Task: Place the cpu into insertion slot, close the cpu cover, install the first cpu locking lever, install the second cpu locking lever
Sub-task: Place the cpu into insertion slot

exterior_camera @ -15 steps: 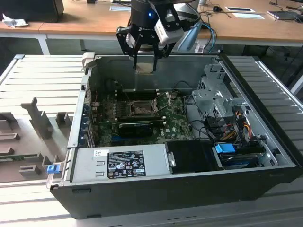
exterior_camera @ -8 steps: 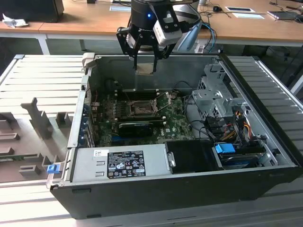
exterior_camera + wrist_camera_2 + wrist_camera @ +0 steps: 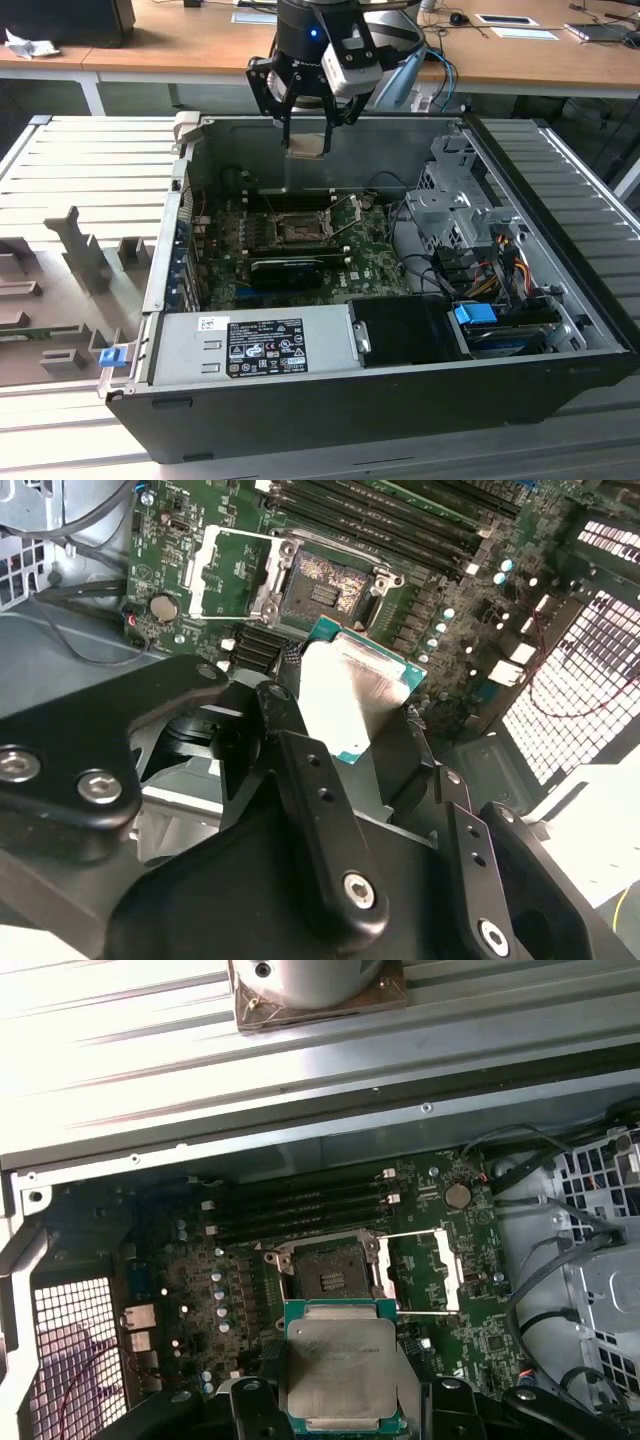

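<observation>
Exterior view: insertion slot (image 3: 293, 228) sits uncovered on green motherboard (image 3: 375, 265) inside open computer case (image 3: 400, 400). At 12 o'clock from slot hangs end effector (image 3: 306, 143), fingers clamped on cpu (image 3: 305, 150), which is held well clear of board. Flipped open at slot's 3 o'clock side lies cpu cover (image 3: 452, 1272). First wrist view: cpu's metal top faces camera.
</observation>
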